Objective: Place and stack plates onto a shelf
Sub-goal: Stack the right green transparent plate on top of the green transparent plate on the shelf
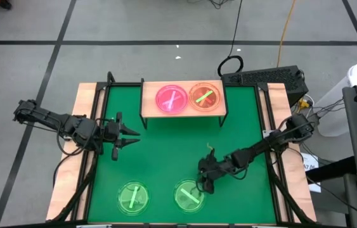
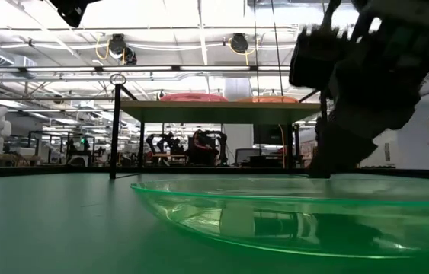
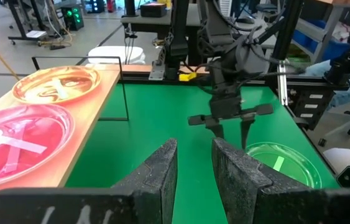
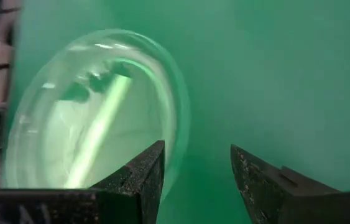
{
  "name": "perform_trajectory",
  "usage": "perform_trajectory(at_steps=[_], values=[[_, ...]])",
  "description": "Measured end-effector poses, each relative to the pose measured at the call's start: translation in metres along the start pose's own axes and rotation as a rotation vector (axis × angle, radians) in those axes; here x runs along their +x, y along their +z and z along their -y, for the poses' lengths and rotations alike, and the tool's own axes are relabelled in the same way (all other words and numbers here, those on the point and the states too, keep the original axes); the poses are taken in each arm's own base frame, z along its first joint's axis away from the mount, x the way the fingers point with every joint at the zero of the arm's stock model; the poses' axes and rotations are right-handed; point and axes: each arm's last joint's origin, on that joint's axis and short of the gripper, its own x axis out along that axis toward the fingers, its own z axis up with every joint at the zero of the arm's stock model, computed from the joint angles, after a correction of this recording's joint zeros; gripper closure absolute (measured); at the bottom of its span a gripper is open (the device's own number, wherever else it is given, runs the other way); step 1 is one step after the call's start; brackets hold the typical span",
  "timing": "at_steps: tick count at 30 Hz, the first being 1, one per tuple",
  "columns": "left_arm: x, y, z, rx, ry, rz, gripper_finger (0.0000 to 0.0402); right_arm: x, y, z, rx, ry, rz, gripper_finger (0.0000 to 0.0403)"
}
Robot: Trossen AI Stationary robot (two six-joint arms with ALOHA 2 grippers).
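The shelf [image 1: 183, 113] stands at the green mat's far side on thin black legs. On it lie a pink plate [image 1: 171, 99] and an orange plate [image 1: 204, 96], side by side. Two green plates rest flat on the mat near its near edge, one to the left [image 1: 132, 197] and one to the right [image 1: 189, 195]. My right gripper [image 4: 193, 155] is open and points down over the far rim [image 4: 179, 134] of the right green plate [image 4: 94, 118]; the rim runs close beside one finger. My left gripper [image 3: 193, 162] is open and hovers over the mat's left part, clear of every plate.
The mat [image 1: 165, 152] lies bare between the shelf and the two green plates. Black frame bars [image 1: 96, 164] run along its left and right sides. A black case and cables sit beyond the table's far right corner.
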Motion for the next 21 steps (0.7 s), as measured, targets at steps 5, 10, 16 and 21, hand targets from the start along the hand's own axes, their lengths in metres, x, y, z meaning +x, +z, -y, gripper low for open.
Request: perform_trajectory(at_steps=[5, 10, 16, 21], values=[[0.0000, 0.0000, 0.0000, 0.000, 0.000, 0.000, 0.0295, -0.0001, -0.0036, 0.0063, 0.051, -0.051, -0.048, 0.0239], [0.0000, 0.0001, 0.0000, 0.000, 0.000, 0.001, 0.0295, -0.0003, -0.0043, 0.0063, 0.063, -0.053, -0.057, 0.0239], [0.0000, 0.0001, 0.0000, 0.000, 0.000, 0.001, 0.0295, -0.0004, -0.0027, 0.0029, 0.066, 0.008, -0.069, 0.0239], [0.0000, 0.0001, 0.0000, 0.008, 0.000, 0.001, 0.0295, -0.0072, 0.0018, 0.0008, 0.068, 0.017, -0.044, 0.0239]])
